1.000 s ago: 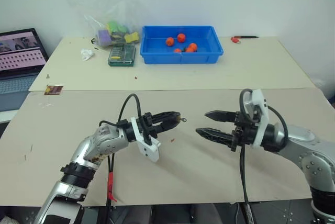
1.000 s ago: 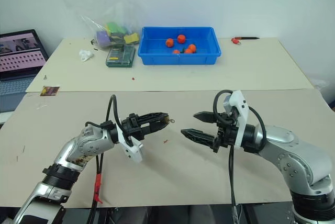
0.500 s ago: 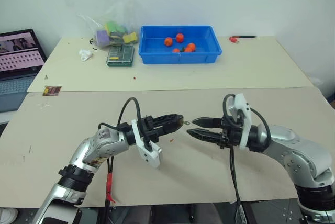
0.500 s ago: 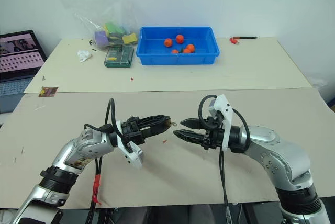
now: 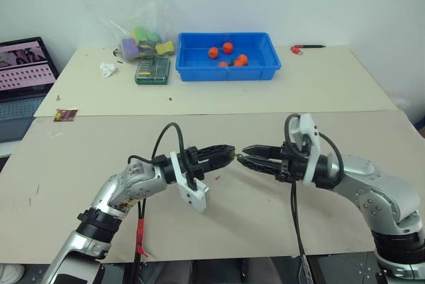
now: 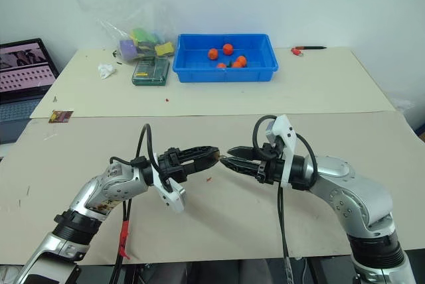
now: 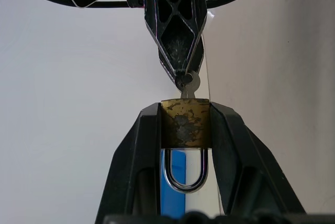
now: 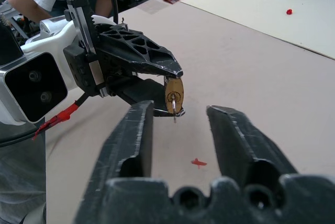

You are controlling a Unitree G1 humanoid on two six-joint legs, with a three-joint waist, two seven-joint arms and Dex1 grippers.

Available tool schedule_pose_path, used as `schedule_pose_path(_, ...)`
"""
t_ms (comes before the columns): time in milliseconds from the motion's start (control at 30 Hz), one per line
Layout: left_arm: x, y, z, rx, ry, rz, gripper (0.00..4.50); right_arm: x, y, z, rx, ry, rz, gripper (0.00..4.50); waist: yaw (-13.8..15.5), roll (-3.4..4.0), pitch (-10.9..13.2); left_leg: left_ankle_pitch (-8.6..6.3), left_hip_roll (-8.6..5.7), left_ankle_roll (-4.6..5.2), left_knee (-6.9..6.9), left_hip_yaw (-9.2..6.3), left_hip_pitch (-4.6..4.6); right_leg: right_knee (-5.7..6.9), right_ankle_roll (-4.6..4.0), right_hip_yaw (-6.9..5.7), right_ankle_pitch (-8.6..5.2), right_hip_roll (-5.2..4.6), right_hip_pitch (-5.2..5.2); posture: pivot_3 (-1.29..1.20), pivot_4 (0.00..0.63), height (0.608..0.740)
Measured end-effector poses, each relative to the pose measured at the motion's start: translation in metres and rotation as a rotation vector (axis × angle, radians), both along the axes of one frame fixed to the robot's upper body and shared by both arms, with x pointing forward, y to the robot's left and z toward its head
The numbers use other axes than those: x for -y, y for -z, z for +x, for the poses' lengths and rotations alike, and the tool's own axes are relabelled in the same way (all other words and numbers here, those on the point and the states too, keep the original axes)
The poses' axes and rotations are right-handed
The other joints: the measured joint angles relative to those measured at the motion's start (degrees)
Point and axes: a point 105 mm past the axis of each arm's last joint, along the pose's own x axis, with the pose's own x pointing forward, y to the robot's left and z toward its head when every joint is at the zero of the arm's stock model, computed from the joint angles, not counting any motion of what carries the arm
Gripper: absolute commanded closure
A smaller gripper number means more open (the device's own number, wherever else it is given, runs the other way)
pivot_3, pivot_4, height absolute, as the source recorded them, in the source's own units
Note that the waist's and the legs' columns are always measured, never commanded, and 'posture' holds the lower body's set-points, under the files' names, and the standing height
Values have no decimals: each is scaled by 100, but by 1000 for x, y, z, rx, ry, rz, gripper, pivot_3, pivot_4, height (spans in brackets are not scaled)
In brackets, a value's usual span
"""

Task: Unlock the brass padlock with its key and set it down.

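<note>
Beige table (image 5: 265,217) — tarnished brass padlock (image 7: 185,122), silver shackle, key (image 7: 187,85) inserted.

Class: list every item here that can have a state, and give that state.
brass padlock: shackle shut, held off the table.
key: in the keyhole, sticking out.
left gripper: shut on the brass padlock.
right gripper: fingers apart either side of the key.
laptop: open, screen lit.

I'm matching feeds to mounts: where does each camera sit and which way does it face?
Head stereo: looks forward and down over both arms, left gripper meeting right gripper.
Left wrist: along its fingers clamping the brass padlock.
Right wrist: along its fingers toward it.
Shared: padlock with key.
</note>
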Motion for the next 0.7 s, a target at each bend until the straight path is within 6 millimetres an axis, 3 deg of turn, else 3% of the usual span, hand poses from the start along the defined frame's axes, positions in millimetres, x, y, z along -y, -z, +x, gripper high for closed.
schedule_pose_path(67, 0, -1, 1, 0, -2, -2, 3680, 0, 0, 0, -1, -1, 0, 4467, -3, 0, 0, 0, 0, 0, 0, 0, 0, 0, 0, 0, 0, 0, 0, 0, 150, 740)
schedule_pose_path(333, 1, -4, 3, 20, -4, 16, 3680, 0, 0, 1, -9, 4, -3, 4467, -1, 0, 0, 0, 0, 0, 0, 0, 0, 0, 1, 0, 0, 0, -1, 0, 150, 740)
schedule_pose_path(700, -11, -30, 16, 327, -1, 49, 3680, -11, -16, 13, -143, 34, 156, 4467, -1, 1, 0, 0, 0, -1, -4, -3, -3, 1, 0, -1, 1, 0, -6, 0, 150, 740)
